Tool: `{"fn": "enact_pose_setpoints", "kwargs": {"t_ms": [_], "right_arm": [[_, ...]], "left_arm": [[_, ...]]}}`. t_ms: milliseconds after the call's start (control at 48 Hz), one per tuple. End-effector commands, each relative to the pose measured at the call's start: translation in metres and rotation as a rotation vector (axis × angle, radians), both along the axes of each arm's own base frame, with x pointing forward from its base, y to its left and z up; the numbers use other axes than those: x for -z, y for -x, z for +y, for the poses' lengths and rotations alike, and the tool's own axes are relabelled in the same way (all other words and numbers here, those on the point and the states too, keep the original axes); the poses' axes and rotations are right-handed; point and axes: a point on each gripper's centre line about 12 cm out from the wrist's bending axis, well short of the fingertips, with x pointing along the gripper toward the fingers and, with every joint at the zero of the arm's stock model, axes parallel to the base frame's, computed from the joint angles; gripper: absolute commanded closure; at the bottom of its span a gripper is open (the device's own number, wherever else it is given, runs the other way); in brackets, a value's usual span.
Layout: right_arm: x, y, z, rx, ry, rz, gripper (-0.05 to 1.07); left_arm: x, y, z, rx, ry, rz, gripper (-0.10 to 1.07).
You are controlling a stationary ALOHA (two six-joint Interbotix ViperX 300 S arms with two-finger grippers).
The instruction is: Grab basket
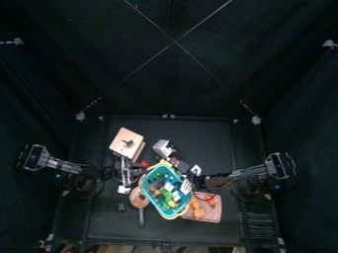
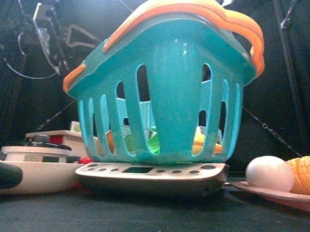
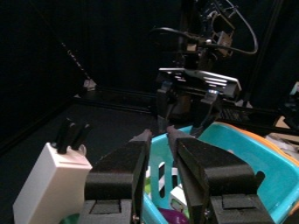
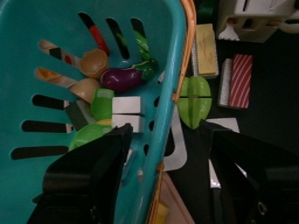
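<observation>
The teal basket [image 2: 164,91] with orange handles stands near the table's front on a flat grey scale [image 2: 151,178]. From above, the basket [image 1: 164,189] holds toy food. My left gripper [image 3: 162,166] is at its left rim, jaws apart with nothing between them. In the top view the left gripper [image 1: 132,186] touches that side. My right gripper [image 4: 163,175] is wide open and straddles the opposite rim [image 4: 170,105], one jaw inside the basket and one outside. The top view puts the right gripper [image 1: 199,183] at the basket's right edge.
A white knife block [image 3: 52,175] stands behind the basket, beside a tan square block [image 1: 126,141]. A pink board [image 1: 201,210] lies at the front right. A white bowl [image 2: 36,168] and an egg [image 2: 266,172] flank the scale. A green toy [image 4: 195,96] lies outside the rim.
</observation>
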Motion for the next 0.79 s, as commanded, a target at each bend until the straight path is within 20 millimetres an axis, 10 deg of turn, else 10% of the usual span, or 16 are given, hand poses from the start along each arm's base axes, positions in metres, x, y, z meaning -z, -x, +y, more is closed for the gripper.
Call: {"fn": "enact_pose_setpoints", "kwargs": {"t_ms": [0,771], "right_arm": [[-0.013,-0.006,-0.008,0.017,0.002,-0.038,0.12],[-0.034,-0.015,-0.012,0.068,-0.074,-0.097,0.68]], "left_arm": [[-0.005,-0.002,0.001,-0.004,0.000,-0.017,0.31],[-0.004,-0.001,0.001,-0.005,0.001,-0.015,0.31]]}}
